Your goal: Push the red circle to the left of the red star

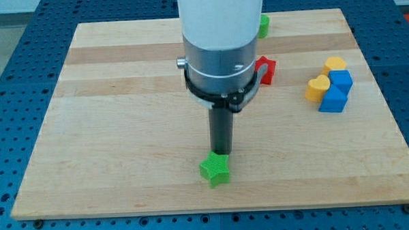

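A red block point(266, 69) shows at the view's upper right, partly hidden behind my arm; its shape is not clear. No other red block shows; it may be hidden behind the arm. My tip point(222, 153) is at the view's lower middle, touching the top edge of a green star point(215, 169). The red block is far above and to the right of the tip.
A green block point(263, 25) peeks out beside my arm near the board's top edge. At the view's right stand two yellow blocks point(318, 88) point(334, 64) and two blue blocks point(340, 78) point(332, 99) in a cluster. The wooden board point(123, 118) lies on a blue table.
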